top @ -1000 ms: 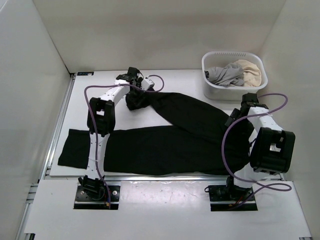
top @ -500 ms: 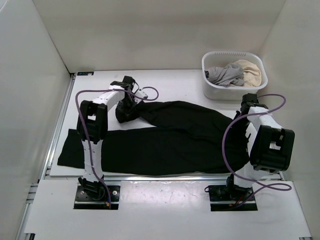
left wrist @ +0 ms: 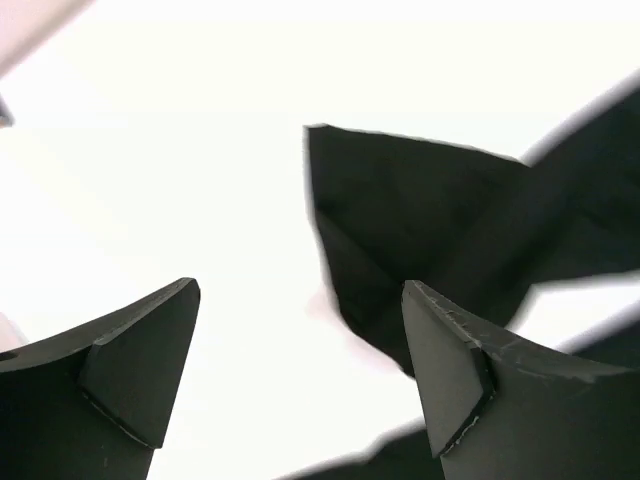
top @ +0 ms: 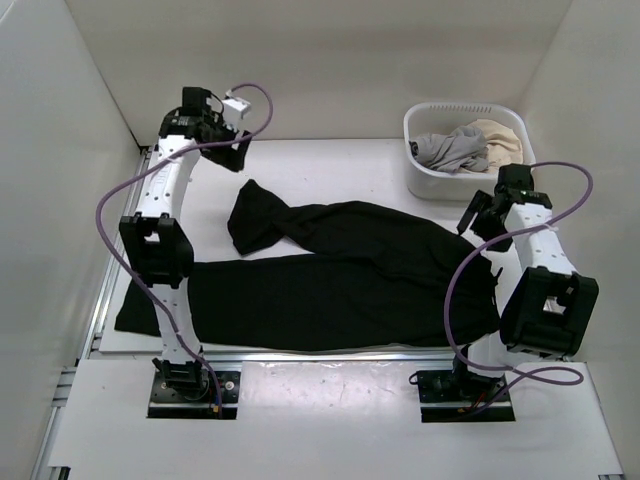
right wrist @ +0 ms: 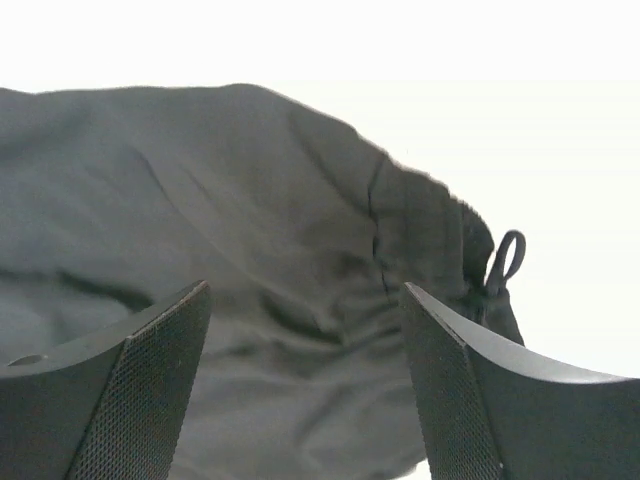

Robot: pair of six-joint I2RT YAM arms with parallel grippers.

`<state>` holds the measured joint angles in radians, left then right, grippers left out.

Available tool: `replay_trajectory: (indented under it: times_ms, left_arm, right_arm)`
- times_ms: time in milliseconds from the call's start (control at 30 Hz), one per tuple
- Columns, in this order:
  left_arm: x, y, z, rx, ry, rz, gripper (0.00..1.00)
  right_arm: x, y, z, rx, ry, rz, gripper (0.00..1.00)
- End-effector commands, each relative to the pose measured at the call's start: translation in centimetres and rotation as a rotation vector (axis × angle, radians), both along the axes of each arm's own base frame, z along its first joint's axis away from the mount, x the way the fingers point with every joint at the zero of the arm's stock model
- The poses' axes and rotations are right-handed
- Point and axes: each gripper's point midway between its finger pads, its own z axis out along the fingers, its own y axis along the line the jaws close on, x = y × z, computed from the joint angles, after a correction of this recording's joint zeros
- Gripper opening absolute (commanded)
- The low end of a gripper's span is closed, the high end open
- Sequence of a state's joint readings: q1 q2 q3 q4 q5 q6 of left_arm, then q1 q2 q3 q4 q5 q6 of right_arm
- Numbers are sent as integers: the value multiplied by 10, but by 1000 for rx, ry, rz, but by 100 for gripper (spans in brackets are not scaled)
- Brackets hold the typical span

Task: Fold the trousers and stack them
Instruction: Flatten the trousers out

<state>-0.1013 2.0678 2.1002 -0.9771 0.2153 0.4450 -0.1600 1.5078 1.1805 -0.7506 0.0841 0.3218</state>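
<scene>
The left pincer [top: 238, 152] hangs with its jaws spread wide and nothing between them, raised above the far left part of the white worktop [top: 340, 165]. In the left wrist view the pincer [left wrist: 300, 292] looks down on the bare surface, and the end of one leg of the trousers [left wrist: 420, 210] lies below and ahead of it, toward its right finger, well apart from both tips. The right pincer [top: 478, 216] is also wide open and holds nothing. It sits over the waist end of the trousers [top: 350, 280]. In the right wrist view the pincer [right wrist: 305, 292] has the dark fabric [right wrist: 200, 200] filling the space beneath and between its fingers, with a drawstring loop [right wrist: 508, 260] just off the right finger. The tips do not touch the cloth. One leg stretches away from the right pincer across the worktop, and the other bends up toward the left pincer. A white basket [top: 424, 180] of clothes stands behind the right pincer.
</scene>
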Motion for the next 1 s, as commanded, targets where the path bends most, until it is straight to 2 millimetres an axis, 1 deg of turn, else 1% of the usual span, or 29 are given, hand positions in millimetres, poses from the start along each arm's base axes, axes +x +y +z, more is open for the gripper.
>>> replay_trajectory:
  times_ms: [0,33,67,100,133,167,200,267,300,333,367,400,433,467,500,533,567,600,633,667,700,733,800,833,867,900,933,967]
  left_arm:
    - [27,2,-36,3,33,65,93]
    - [32,6,-43,28,36,84,93]
    - [35,8,-66,41,76,89,93]
    - [35,8,-76,44,94,89,93]
    - [38,7,-84,45,101,88,94]
    - [40,7,-98,47,116,88,96]
    - [42,7,-103,41,120,98,96]
    - [47,1,-113,11,126,90,97]
    - [46,-3,-123,-4,148,77,97]
    - [47,-7,-120,-23,142,64,97]
    - [48,-10,-126,-36,150,65,97]
    - [48,-7,-135,-22,165,74,93]
    - [44,-8,-141,-5,178,86,88]
    - [42,-2,-150,27,195,106,81]
    - [35,1,-161,45,221,103,74]
    - [30,2,-167,48,241,103,59]
    - [26,3,-168,62,245,83,50]
    - [19,6,-177,74,272,87,38]
    - [19,8,-168,85,254,85,25]
    - [18,13,-163,110,249,100,14]
    - [20,20,-156,115,235,117,14]
    - [20,25,-141,111,214,127,14]
    - [25,38,-120,90,176,173,14]
    - [27,54,-106,85,154,204,14]
    - [28,62,-89,73,124,229,14]
    - [31,72,-75,75,91,251,14]
    - [34,87,-60,70,59,280,14]
    - [33,96,-42,78,28,303,14]
  right_arm:
    - [28,-15,6,-16,-71,-65,80]
    - [34,-19,5,-7,-78,-98,80]
    - [40,-23,-5,13,-72,-116,80]
    - [43,-20,-9,32,-73,-107,80]
    - [46,-22,-12,48,-76,-125,80]
    - [51,-23,-17,48,-79,-125,80]
    - [54,-21,-15,61,-94,-127,80]
    - [51,-20,-32,66,-58,-128,82]
    - [53,-21,-31,65,-67,-128,82]
    - [49,-22,-40,58,-41,-134,82]
    - [49,-22,-44,64,-30,-144,82]
    - [47,-23,-47,54,-27,-150,82]
    - [47,-25,-52,52,-13,-164,82]
    - [43,-24,-60,55,10,-164,83]
    - [42,-25,-63,46,20,-169,83]
    - [42,-26,-63,46,20,-169,83]
    - [40,-23,-73,60,48,-165,83]
    - [43,-22,-75,72,51,-170,83]
    - [35,-20,-86,80,108,-172,83]
    - [35,-20,-86,82,125,-172,83]
    - [30,-21,-90,77,152,-176,80]
    - [30,-21,-90,77,152,-176,76]
    - [21,-20,-97,72,179,-180,53]
    - [16,-19,-96,73,188,-180,35]
    - [17,-19,-92,75,174,-189,20]
    - [18,-19,-88,76,162,-197,10]
    - [17,-21,-80,64,148,-200,0]
    - [18,-24,-74,63,130,-209,0]
